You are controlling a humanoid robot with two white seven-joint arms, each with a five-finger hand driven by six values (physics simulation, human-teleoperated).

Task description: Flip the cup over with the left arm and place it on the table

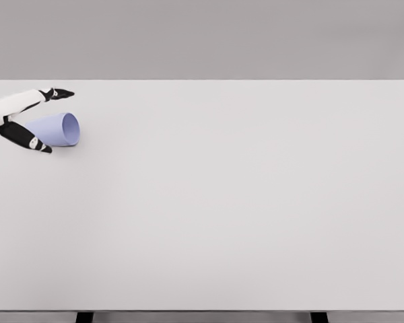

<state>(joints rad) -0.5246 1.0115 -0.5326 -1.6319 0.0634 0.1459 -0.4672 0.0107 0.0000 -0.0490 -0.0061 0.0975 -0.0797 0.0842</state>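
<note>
— What's closest to us, from where you stand?

— The front edge of the white table (209, 269), with two dark legs just showing beneath it at the bottom. The top runs broad and pale all the way back to a grey wall.

— And the cup?

— Far over on the left, toward the back. A pale lavender-blue cup (56, 129), lying on its side on the table, its open mouth turned to the right and its narrower base pointing left, toward the arm.

— So the arm is there too?

— The left hand (28, 120), yes, coming in from the left edge, white with black fingers. The fingers are spread apart: one group reaches out behind the cup, further back on the table, and another dark finger lies on the near side, just beside the cup's lower wall. The cup's base sits between them.

— Is it gripping the cup?

— The fingers bracket it, wide apart rather than closed round it. Whether any fingertip actually touches the wall, I can't tell from here.
</note>
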